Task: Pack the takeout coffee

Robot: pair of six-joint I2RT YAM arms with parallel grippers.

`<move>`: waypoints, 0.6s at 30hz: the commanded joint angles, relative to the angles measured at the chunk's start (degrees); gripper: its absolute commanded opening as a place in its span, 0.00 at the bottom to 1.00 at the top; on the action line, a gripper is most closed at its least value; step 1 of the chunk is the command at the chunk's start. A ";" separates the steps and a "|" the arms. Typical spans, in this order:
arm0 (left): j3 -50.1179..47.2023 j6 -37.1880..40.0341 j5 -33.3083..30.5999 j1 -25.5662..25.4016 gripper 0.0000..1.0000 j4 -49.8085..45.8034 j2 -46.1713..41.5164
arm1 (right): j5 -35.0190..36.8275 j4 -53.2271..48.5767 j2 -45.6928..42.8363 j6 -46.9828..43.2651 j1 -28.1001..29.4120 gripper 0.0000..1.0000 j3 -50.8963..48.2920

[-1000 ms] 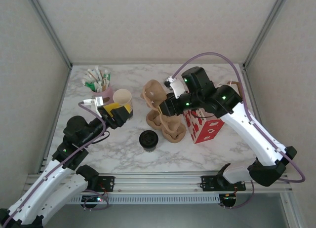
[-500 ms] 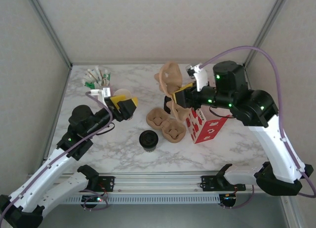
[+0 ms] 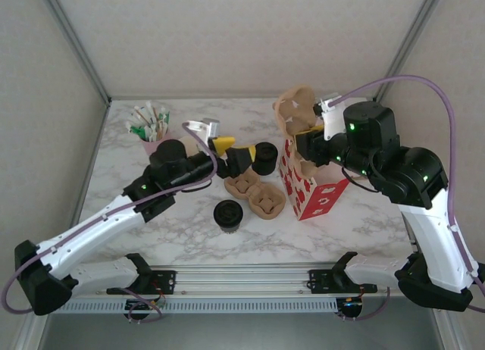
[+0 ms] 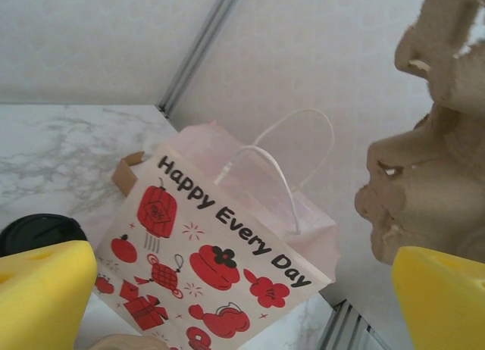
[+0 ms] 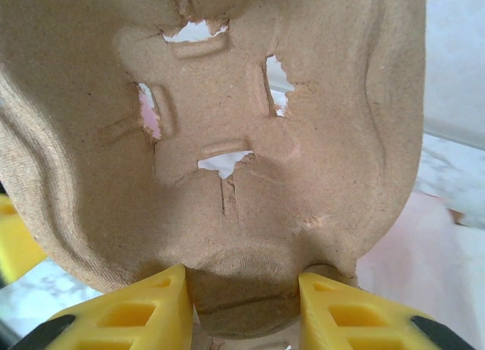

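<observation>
A marble desk [image 3: 182,232] seen from above, with two arms reaching in from its near edge. At 3 o'clock of centre is a white paper bag [image 3: 317,197] with red prints and the words "Happy Every Day". The right fingers [image 3: 307,142] are clamped on the narrow middle of a brown pulp cup carrier [image 3: 294,107], held above the bag's 12 o'clock end. More pulp carriers [image 3: 255,196] lie at the desk's centre. A pink cup of sachets [image 3: 150,129] stands at 10 o'clock. The left fingers [image 3: 236,157] are spread wide and hold nothing. A squat black cylinder [image 3: 264,159] is just beside them at 3 o'clock. The takeout coffee [image 3: 227,216], black lid up, stands on the desk at 7 o'clock of the lying carriers.
</observation>
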 commanded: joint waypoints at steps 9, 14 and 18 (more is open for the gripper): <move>15.54 -4.29 4.12 -2.05 0.93 -1.51 17.00 | 8.43 -6.11 1.29 1.61 -8.76 0.35 1.61; 23.24 -7.15 10.27 -2.05 0.78 -3.95 25.52 | 4.48 -6.30 1.70 2.05 -12.31 0.35 0.26; 28.88 -7.50 11.33 -1.96 0.62 -7.66 30.40 | 2.10 -6.18 1.72 2.21 -14.02 0.35 -0.62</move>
